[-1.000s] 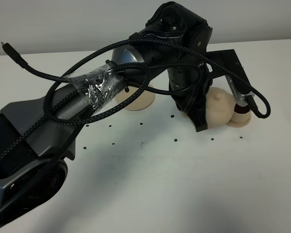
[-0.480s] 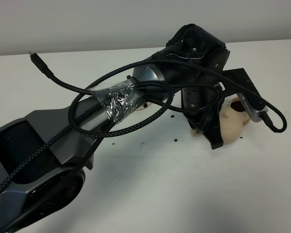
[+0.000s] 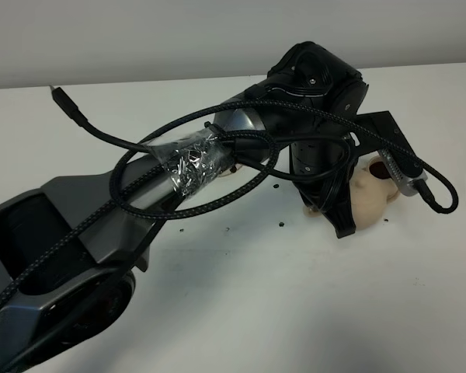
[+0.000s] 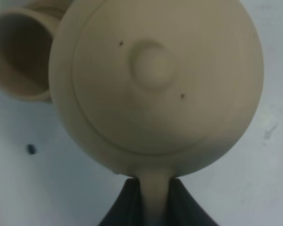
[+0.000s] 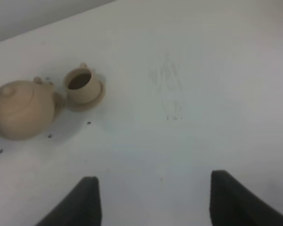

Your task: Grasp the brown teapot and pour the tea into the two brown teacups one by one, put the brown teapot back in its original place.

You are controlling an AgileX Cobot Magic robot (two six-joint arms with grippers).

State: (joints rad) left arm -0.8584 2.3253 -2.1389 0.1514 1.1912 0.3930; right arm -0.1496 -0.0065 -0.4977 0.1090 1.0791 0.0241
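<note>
1. Nearest, the right gripper: dark fingers spread wide above the white desk, nothing between them.
2. Next, the left arm, stretched from the desk's near left corner across the middle to its right half, braided cables looped along it.
3. At its end, the left gripper, closed tight on the loop handle of the brown teapot.
4. Brown teapot on the desk's right half, closer to the far edge than the near one, lid on, knob up; resting or lifted, impossible to tell.
5. Just beyond, one brown teacup, upright on its saucer, just beside the teapot, dark brown inside.
</note>
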